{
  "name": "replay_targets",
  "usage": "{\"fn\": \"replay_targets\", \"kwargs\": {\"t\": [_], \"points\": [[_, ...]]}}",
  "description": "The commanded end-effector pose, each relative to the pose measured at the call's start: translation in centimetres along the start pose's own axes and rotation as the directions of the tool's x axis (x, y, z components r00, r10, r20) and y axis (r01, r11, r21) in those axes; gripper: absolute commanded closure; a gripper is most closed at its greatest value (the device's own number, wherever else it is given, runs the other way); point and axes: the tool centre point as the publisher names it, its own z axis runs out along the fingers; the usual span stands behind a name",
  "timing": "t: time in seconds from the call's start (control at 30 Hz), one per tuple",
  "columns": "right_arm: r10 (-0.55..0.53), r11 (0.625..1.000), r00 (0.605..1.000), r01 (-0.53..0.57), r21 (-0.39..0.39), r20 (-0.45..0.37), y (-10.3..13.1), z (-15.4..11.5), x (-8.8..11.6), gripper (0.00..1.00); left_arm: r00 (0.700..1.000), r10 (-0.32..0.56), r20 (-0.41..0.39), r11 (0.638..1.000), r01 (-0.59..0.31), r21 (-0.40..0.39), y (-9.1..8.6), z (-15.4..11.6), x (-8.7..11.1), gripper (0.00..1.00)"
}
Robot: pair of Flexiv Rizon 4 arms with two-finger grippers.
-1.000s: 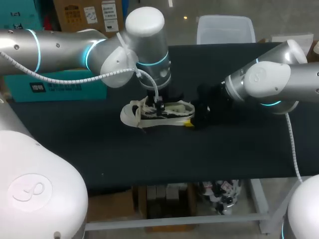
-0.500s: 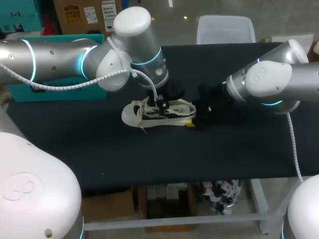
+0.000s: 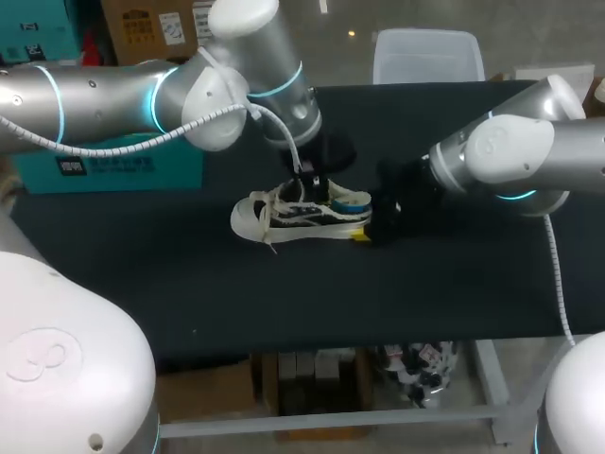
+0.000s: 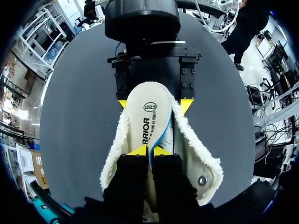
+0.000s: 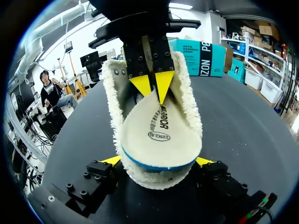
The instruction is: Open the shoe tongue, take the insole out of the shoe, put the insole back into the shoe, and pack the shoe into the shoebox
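Lifted since a second ago, the insole [image 4: 147, 112] now tilts with its heel end up out of the shoe [image 3: 284, 218], which sits on its sole midway across the black table [image 3: 425, 293]. The left gripper [image 4: 149, 150] is pinched tight on the insole, and the right gripper [image 5: 158, 161] clamps the shoe's heel from both sides. Farther back, well apart on my left arm's side, stands the teal shoebox [image 3: 95, 172]

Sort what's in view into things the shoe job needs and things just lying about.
In use: shoe; insole; left gripper pinching the insole; right gripper holding the shoe; teal box, likely the shoebox.
Lying about: clear plastic bin at the back.
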Motion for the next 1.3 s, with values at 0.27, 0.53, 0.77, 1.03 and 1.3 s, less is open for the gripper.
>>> {"fn": "replay_targets", "kwargs": {"t": [0.27, 0.53, 0.77, 1.03, 1.3], "points": [[-0.001, 1.0, 1.0, 0.001, 0.0, -0.005, -0.1, 0.6, 0.3, 1.0, 0.997, 0.043, -0.07, 0.993, -0.036, 0.108, 0.7, -4.1, 1.0, 1.0], [-0.001, 1.0, 1.0, 0.001, 0.0, -0.005, -0.1, 0.6, 0.3, 1.0, 0.989, 0.111, -0.101, 0.977, -0.09, 0.194, 0.3, -6.6, 2.3, 1.0], [-0.001, 1.0, 1.0, 0.001, 0.0, -0.005, -0.1, 0.6, 0.3, 1.0, 0.976, 0.18, -0.122, 0.946, -0.138, 0.293, -0.8, -9.7, 3.5, 1.0], [-0.001, 1.0, 1.0, 0.001, 0.0, -0.005, -0.1, 0.6, 0.3, 1.0, 0.971, 0.21, -0.116, 0.91, -0.15, 0.387, -1.7, -12.4, 4.4, 1.0], [-0.002, 1.0, 1.0, 0.002, 0.013, -0.017, 0.1, -0.2, 0.6, 0.53, 0.96, 0.259, -0.11, 0.856, -0.176, 0.486, -2.0, -15.1, 5.2, 1.0]]}}
